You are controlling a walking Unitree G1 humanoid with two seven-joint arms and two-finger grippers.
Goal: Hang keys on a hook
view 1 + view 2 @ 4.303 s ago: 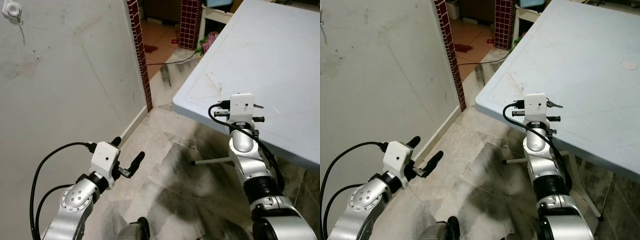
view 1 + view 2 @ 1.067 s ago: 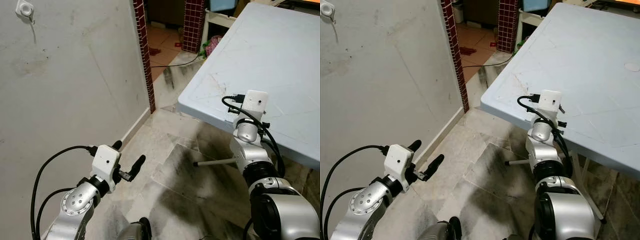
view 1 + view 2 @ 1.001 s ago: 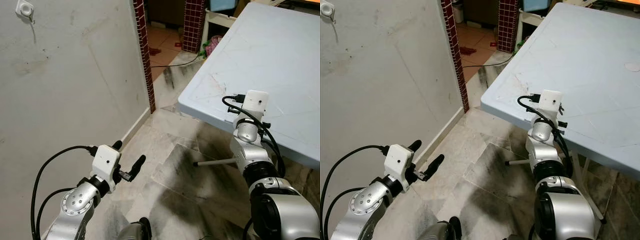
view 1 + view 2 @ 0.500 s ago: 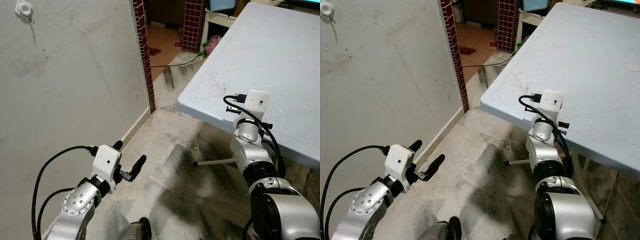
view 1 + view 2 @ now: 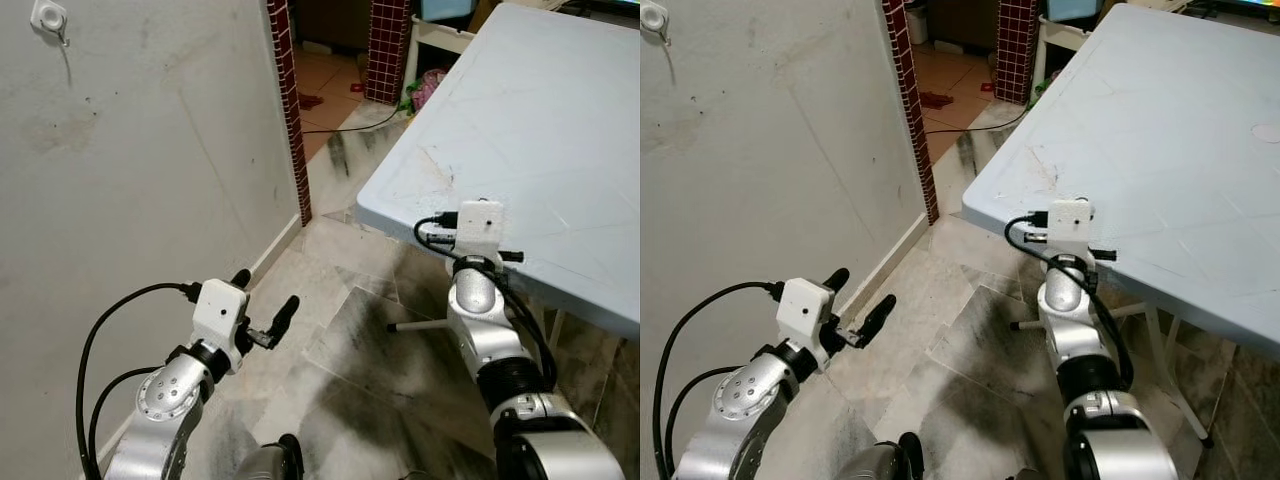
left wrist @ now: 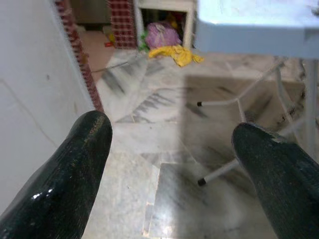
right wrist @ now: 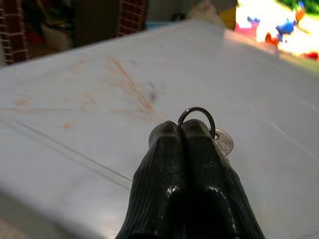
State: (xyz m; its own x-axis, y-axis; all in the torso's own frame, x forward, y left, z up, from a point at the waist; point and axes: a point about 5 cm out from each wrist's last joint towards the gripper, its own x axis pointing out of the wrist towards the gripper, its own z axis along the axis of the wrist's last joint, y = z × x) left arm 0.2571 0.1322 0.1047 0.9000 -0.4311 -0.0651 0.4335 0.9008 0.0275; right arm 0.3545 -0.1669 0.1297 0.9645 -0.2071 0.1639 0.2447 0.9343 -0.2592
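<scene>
Blue table [image 7: 75, 99], right tool [image 7: 183, 130] pinching keys [image 7: 215, 135]

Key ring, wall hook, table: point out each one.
key ring [image 7: 197, 114]: right wrist view, top of the wire loop.
wall hook [image 5: 49, 16]: left eye view, its white base plate.
table [image 5: 1200, 130]: right eye view, bare tabletop.

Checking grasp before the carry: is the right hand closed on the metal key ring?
Yes: the right hand's black fingers press together, pinching the thin metal key ring with a silver key behind.
</scene>
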